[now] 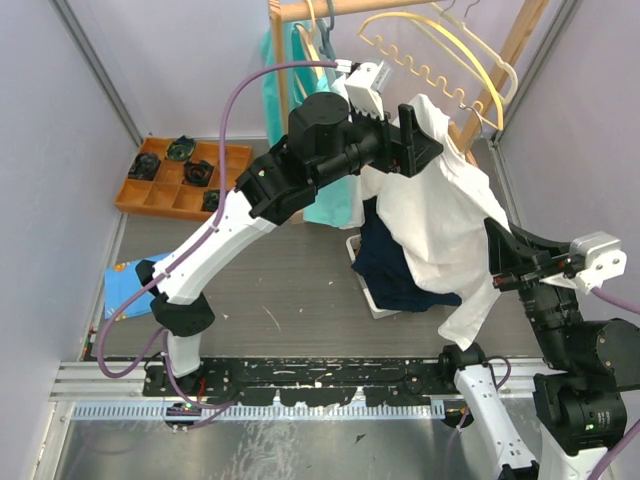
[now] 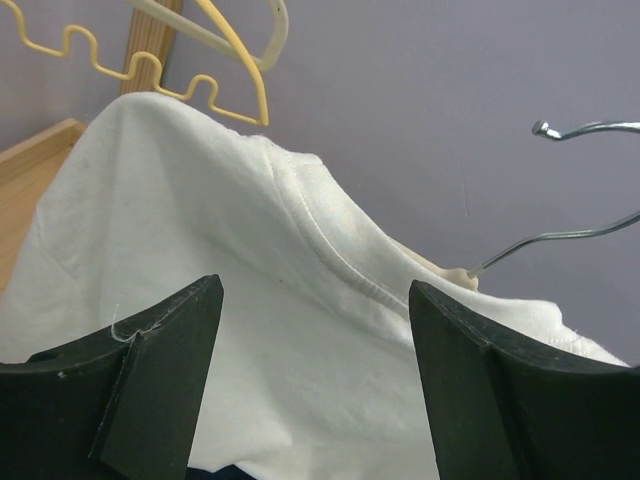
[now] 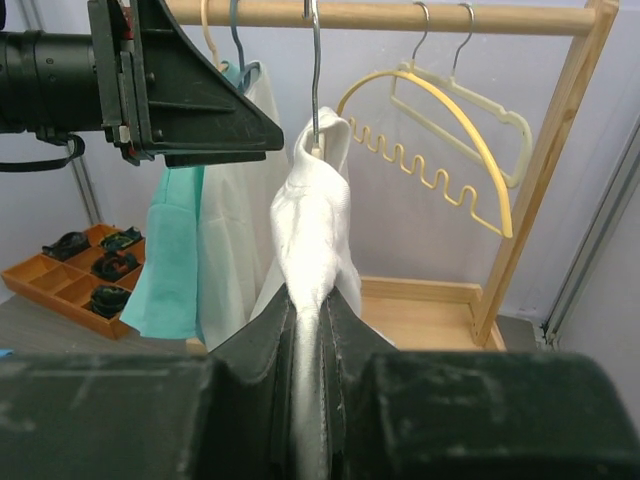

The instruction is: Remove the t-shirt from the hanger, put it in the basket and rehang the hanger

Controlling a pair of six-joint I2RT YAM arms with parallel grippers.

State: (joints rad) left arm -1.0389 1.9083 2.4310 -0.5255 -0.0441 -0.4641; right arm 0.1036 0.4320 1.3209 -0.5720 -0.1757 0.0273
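- Along the wooden clothes rail (image 3: 400, 15) at the far side of the grey surface (image 1: 290, 300), the white cotton t-shirt (image 1: 440, 210) is on a hanger held off the rail, its thin silver hook free in the air.
- The left tool (image 2: 315, 295) is spread wide at the shirt's shoulder, close to the collar seam, with nothing pinched between its black fingers (image 2: 170, 340).
- The right tool (image 3: 310, 300) is pressed nearly together, pinching a fold of the shirt's other shoulder, which runs taut from the hanger down to it.
- A yellow plastic hanger with a wavy bar (image 3: 430, 150) and a teal garment (image 3: 170, 250) hang on the rail.
- A dark navy cloth (image 1: 395, 265) lies under the shirt.
- An orange compartment tray (image 1: 150, 195) sits at the far left.
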